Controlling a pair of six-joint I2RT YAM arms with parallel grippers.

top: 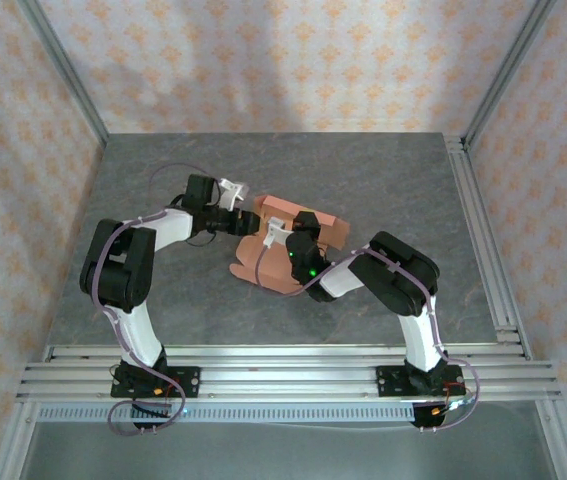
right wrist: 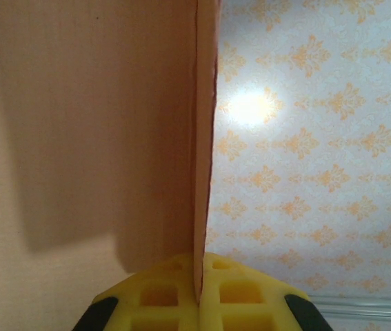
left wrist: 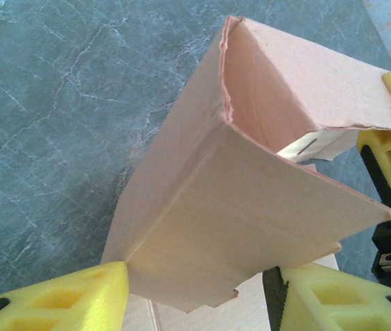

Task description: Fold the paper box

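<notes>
My right fingers [right wrist: 161, 293] are pinching shut on a flap of the light, floppy salmon-orange card paper box [right wrist: 78, 138]. My left fingers [left wrist: 64, 303], half-spread, are clasping its stiffer folded corner.

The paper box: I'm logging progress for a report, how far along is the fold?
Done: the paper box is creased, with walls already standing. In hand: right fingers pinch one panel's edge; left fingers bracket a folded corner. Left: it gapes open, and one flap lies flat.

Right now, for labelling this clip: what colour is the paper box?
The paper box is salmon-orange, clearest in the left wrist view.
</notes>
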